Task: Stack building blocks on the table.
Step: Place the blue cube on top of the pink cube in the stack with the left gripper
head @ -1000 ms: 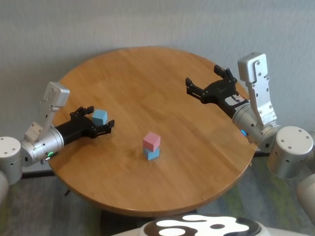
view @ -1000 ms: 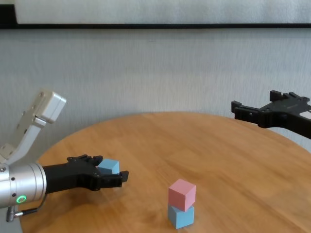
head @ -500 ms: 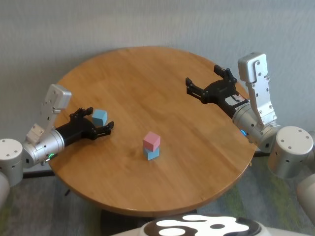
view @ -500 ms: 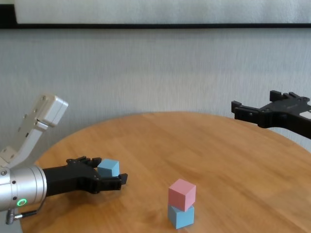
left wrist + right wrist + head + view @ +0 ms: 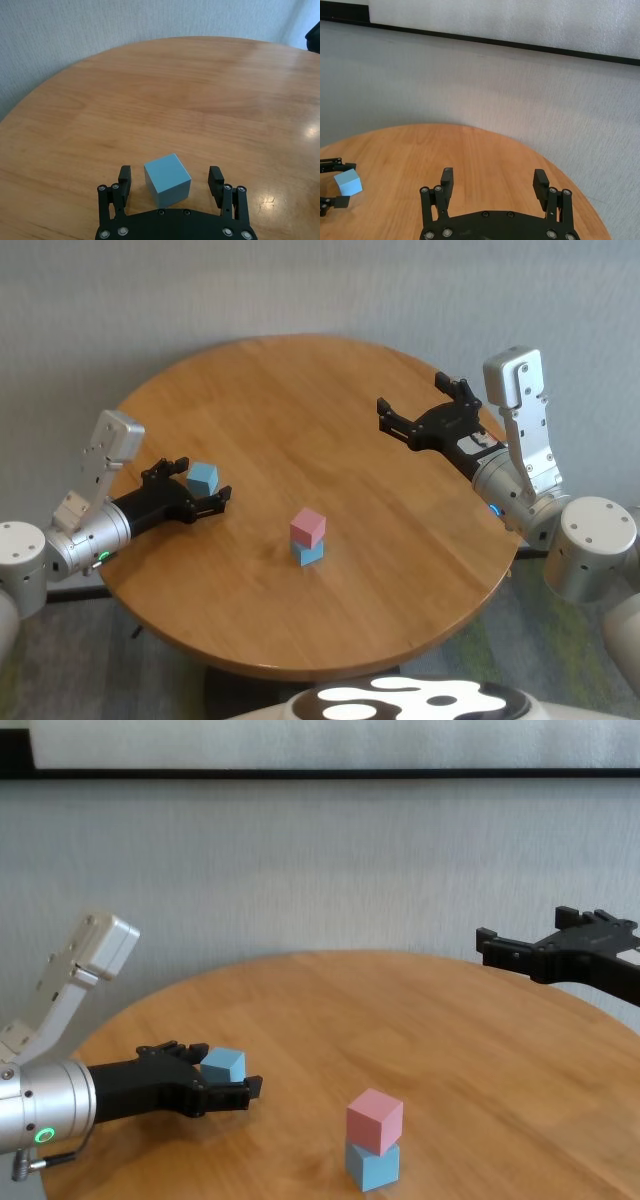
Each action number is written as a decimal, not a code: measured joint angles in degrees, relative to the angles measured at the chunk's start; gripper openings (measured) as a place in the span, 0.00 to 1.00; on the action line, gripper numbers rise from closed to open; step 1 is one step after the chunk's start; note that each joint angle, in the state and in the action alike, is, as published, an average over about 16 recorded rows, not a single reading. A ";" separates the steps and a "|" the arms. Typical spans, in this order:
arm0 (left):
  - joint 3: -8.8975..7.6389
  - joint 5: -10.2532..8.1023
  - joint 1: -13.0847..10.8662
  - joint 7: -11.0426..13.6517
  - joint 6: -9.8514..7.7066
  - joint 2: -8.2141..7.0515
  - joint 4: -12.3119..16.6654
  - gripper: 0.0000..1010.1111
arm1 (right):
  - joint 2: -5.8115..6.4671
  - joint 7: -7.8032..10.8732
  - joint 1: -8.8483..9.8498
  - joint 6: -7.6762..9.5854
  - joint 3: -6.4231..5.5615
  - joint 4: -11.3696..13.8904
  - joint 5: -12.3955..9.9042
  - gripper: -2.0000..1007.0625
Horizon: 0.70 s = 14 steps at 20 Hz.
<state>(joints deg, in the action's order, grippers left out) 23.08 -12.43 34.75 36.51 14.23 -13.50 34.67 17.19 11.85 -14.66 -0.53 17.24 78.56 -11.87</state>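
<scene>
A round wood table (image 5: pixel 330 570) stands before a grey wall. The left gripper (image 5: pixel 170 181) sits low on it, jaws spread, a blue cube (image 5: pixel 167 179) between them, untouched. Well beyond its jaws, the pink cube (image 5: pixel 308 527) rests on another blue one (image 5: pixel 309 553). The right gripper (image 5: pixel 413 407) hovers, jaws wide, empty.

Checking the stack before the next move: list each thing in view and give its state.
pink block: stacked on a light blue block.
lower blue block: on the table, under the pink one.
loose blue block: on the table, between the left gripper's open fingers, gaps on both sides.
left gripper: open, low around the loose block.
right gripper: open, empty, raised over the table's right side.
table: bears all three blocks.
</scene>
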 joint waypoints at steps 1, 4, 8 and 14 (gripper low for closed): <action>0.00 -0.02 -0.01 0.00 -0.02 -0.01 0.02 0.96 | 0.00 0.00 0.00 0.00 0.00 0.00 0.00 1.00; -0.02 -0.08 -0.03 0.00 -0.10 -0.02 0.09 0.93 | 0.00 0.00 0.00 0.00 0.00 0.00 0.00 1.00; -0.04 -0.15 -0.07 0.00 -0.19 -0.04 0.16 0.85 | 0.00 0.00 0.00 0.00 0.00 0.00 0.00 1.00; -0.07 -0.21 -0.10 0.00 -0.26 -0.07 0.23 0.68 | 0.00 0.00 0.00 0.00 0.00 0.00 0.00 1.00</action>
<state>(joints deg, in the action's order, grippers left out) 23.01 -12.64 34.65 36.50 13.98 -13.57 34.91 17.19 11.85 -14.66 -0.53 17.24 78.56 -11.87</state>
